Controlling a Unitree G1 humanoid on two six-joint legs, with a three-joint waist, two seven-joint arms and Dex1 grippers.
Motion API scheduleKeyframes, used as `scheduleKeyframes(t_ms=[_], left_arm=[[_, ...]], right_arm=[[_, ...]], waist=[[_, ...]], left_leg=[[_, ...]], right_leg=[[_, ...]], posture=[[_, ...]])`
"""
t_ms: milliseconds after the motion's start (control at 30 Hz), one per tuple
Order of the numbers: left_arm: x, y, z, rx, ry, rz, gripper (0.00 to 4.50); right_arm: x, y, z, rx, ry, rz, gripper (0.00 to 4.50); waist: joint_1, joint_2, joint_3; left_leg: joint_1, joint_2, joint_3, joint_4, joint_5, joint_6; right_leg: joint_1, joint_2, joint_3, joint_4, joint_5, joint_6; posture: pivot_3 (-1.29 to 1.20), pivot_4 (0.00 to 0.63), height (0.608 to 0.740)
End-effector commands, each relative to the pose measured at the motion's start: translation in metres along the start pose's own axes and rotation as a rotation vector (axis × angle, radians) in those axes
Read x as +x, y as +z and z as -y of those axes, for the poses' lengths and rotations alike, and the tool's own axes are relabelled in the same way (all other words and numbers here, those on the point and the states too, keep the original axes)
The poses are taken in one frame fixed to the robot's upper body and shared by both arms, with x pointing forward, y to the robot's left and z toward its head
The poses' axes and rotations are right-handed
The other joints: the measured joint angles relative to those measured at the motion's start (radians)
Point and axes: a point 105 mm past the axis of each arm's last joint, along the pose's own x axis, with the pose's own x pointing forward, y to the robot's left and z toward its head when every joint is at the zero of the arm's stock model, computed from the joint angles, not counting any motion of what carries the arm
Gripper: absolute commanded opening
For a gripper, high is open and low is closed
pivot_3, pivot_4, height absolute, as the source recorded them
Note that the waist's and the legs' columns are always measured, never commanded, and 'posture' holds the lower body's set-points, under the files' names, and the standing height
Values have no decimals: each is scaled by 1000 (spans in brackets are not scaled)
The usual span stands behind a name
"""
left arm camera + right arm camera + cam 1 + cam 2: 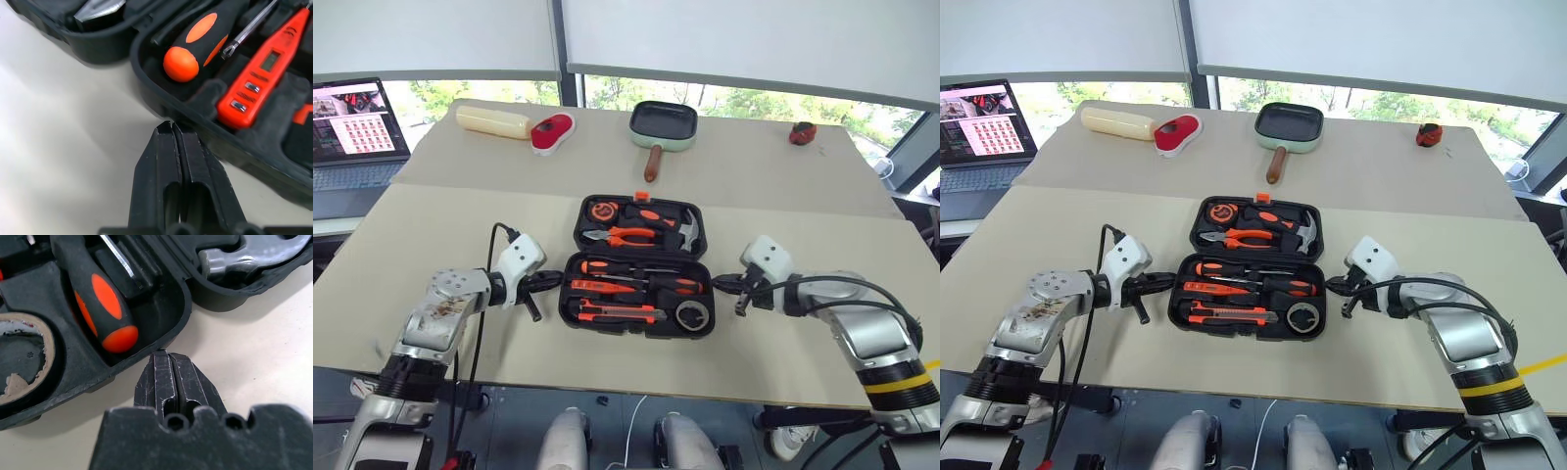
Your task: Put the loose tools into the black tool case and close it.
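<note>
Left gripper (pixel 552 278) at left edge of black tool case (pixel 576 315), fingers pressed flat together, nothing held; fingertips (pixel 171 128) right against case rim at near half, contact not certain. Case lay open at centre of table (pixel 440 230), lid half farther away, tray half nearer. In lid half: orange-handled pliers (pixel 626 236), steel-headed hammer (pixel 684 230). In near tray, left to right: slim small orange voltage tester (pixel 602 286) and orange-black utility knife (pixel 617 313), two screwdrivers with orange-black handles (pixel 641 267), small dark tape roll (pixel 691 315) at right end. All tools seated in slots. Right gripper (pixel 722 285) at right edge of case, fingers likewise closed tight, empty; fingertips (pixel 168 360) just beside rim near the orange-black handle end, touching or not could not be told. Green frying pan (pixel 663 124) well beyond case, at far side of table.
</note>
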Motion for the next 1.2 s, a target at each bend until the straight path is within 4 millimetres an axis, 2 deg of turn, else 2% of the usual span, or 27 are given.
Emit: scheduleKeyframes(t_ms=[33,167,333,467,567,633,733,800,833,967,1033,1100,1200], left_arm=[[1,21,38,33,-204,92,92],[-10,10,53,24,-270,53,92],[-20,-13,59,53,-278,-28,92],[-23,-23,49,40,-214,-61,92],[-29,-29,36,-7,-147,-80,92],[-38,-31,21,-89,-82,-88,609],[-50,-21,0,-216,-18,-56,1517],[-51,-9,-13,-314,8,-28,2366],[-51,-2,-17,-363,8,-14,2619],[-38,26,-34,-570,11,27,4036],[-23,39,-44,-690,30,37,4036],[-7,53,-46,-747,7,50,4036],[9,57,-48,-755,20,23,4036]], right_arm=[[0,25,-37,-84,171,84,0],[-10,20,-52,-91,210,66,0],[-19,10,-68,-91,226,36,0],[-22,-1,-67,-68,188,7,0],[-29,-16,-54,-43,107,-50,0],[-42,-23,-39,0,45,-75,0],[-59,-21,-16,54,-34,-74,772],[-65,-15,-4,103,-69,-56,1542],[-66,-11,1,133,-86,-41,1788],[-55,9,20,292,-130,28,3187],[-40,22,28,400,-138,59,3187],[-23,37,33,503,-129,89,3187],[-7,46,39,589,-136,91,3187]], waist=[[-1,0,0],[-1,0,0],[-1,0,0],[0,0,0],[1,0,0],[3,0,0],[1,0,0],[0,0,0],[-1,0,0],[-4,-1,0],[-4,-1,1],[-5,-1,1],[-11,-1,1]], left_leg=[[0,0,0,-1,0,0],[0,0,0,-2,0,0],[0,0,0,-2,0,0],[1,0,0,-2,0,0],[1,0,0,-2,0,0],[1,0,0,-2,0,0],[2,0,1,-2,0,0],[3,0,0,-1,0,0],[3,1,0,-1,0,0],[4,1,0,0,0,0],[4,0,-1,0,1,0],[3,0,-1,1,1,0],[1,-1,-2,0,1,0]], right_leg=[[0,0,0,0,0,0],[-1,0,0,-1,0,0],[0,0,-1,-1,-1,-1],[0,-1,-1,-1,-1,-1],[0,-1,-1,-1,-1,-1],[0,-1,-1,-1,-1,-1],[1,-1,-1,0,-1,-1],[1,0,-1,1,-1,-1],[1,0,-1,2,-1,-1],[1,1,0,4,-1,-1],[2,1,0,4,-1,-1],[1,1,0,5,-1,-1],[0,1,0,5,-1,-1]], posture=[[0,150,740],[0,150,740],[0,150,740],[0,150,740],[0,150,740],[0,150,740],[0,150,740],[0,150,740],[0,150,740],[0,150,740],[0,150,740],[0,150,740],[0,150,740]])
